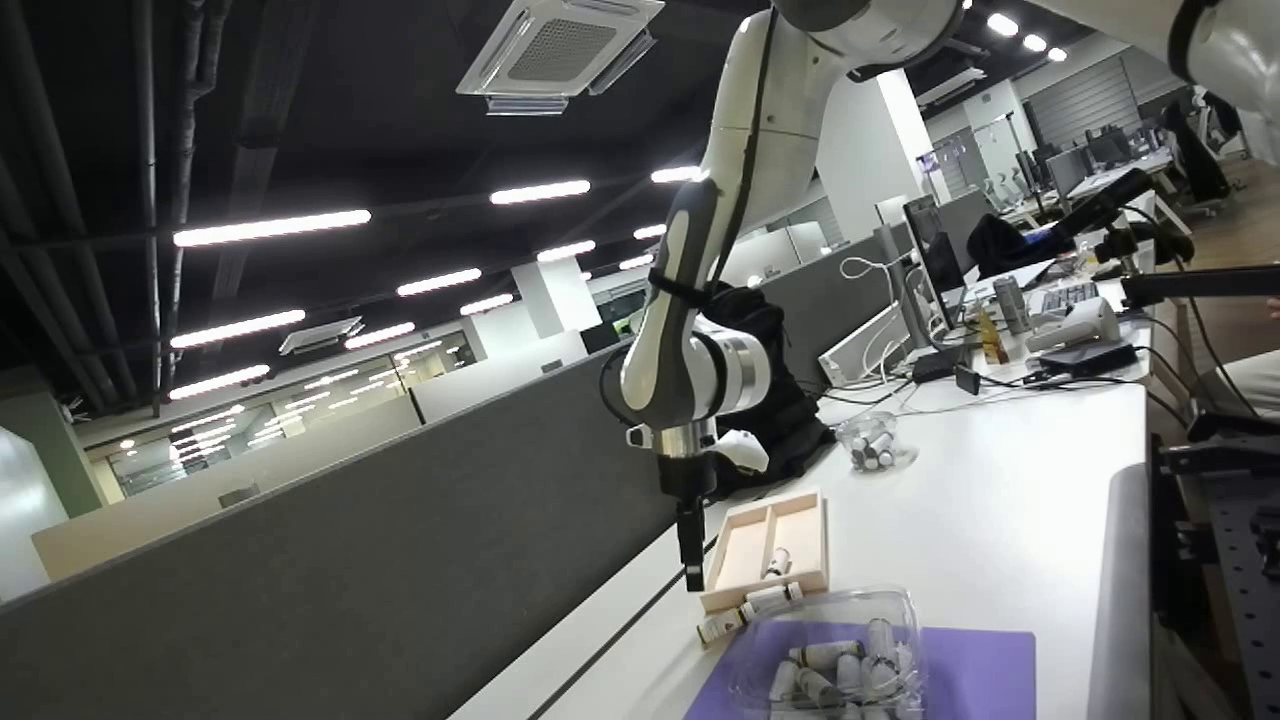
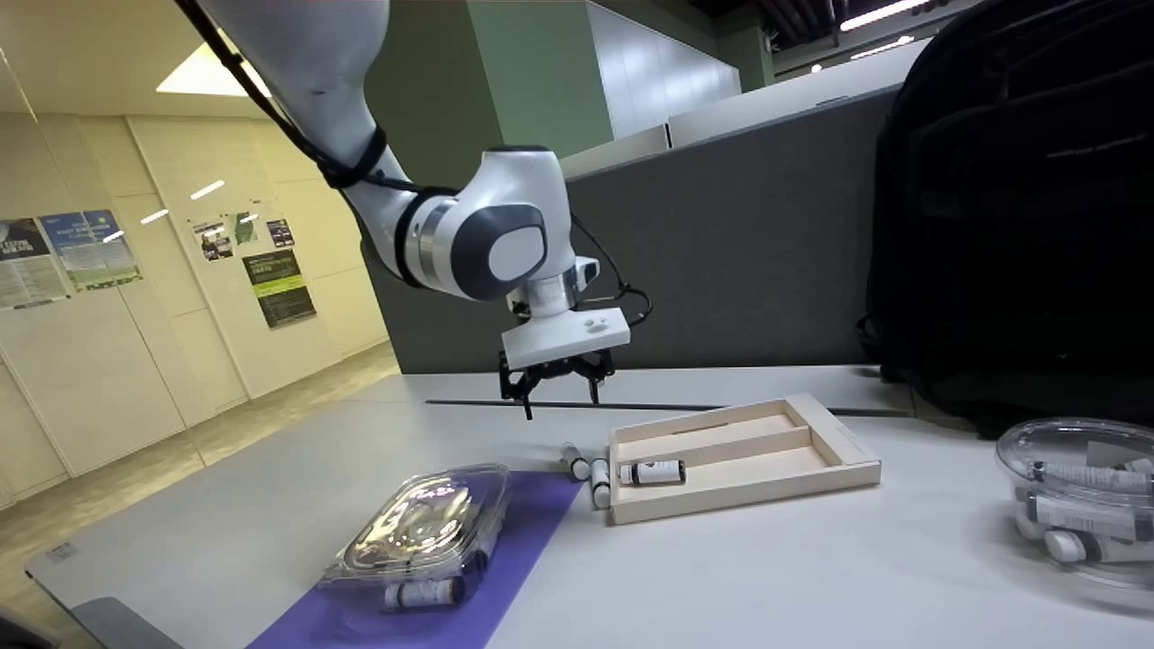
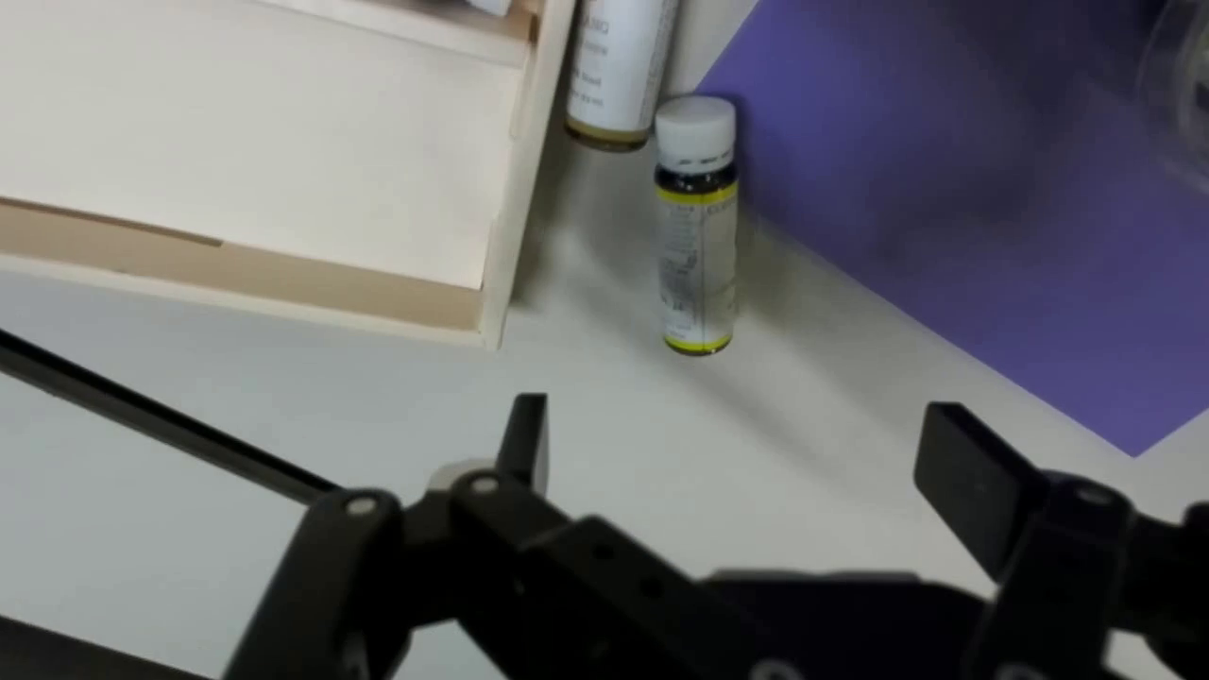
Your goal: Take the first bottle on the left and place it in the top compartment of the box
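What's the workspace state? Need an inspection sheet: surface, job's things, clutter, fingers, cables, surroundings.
Surface: white table, dark strip running across it.
Job's things: yellow-banded bottle lies on its side outside the two-compartment box.
Clutter: capped bottle lying in one compartment; labelled bottle lying alongside the box; purple mat under a clear lidded container of bottles; round tub of bottles; black backpack.
Fingers: spread, above the table; between them, nothing seen.
Cables: black cable strapped along the arm; loose cables near the monitor.
Surroundings: grey partition behind; ceiling lights on.
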Available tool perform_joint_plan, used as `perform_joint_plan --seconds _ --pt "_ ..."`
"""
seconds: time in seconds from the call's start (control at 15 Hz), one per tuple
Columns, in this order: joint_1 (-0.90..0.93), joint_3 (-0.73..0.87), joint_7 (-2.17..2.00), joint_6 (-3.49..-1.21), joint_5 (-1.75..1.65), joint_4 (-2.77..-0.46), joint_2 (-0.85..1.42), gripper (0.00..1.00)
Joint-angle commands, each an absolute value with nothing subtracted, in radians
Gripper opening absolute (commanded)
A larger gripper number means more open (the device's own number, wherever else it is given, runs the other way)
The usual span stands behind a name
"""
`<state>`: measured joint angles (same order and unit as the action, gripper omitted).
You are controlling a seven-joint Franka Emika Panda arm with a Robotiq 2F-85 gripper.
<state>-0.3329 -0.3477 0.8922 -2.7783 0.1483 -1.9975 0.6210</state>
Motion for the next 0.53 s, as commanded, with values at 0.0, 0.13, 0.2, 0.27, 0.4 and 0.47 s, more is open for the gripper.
perform_joint_plan --seconds 0.0,0.13,0.2,0.27,0.4,0.47 --pt "-0.321 -0.335 0.914 -2.705 0.147 -1.924 0.678 1.00" --pt "-0.304 -0.321 0.914 -2.687 0.138 -1.908 0.693 1.00" --pt "-0.292 -0.311 0.908 -2.687 0.130 -1.902 0.699 1.00" --pt "-0.282 -0.302 0.903 -2.686 0.123 -1.897 0.705 1.00" --pt "-0.256 -0.275 0.888 -2.696 0.107 -1.890 0.712 1.00" --pt "-0.240 -0.261 0.881 -2.699 0.097 -1.886 0.716 1.00"
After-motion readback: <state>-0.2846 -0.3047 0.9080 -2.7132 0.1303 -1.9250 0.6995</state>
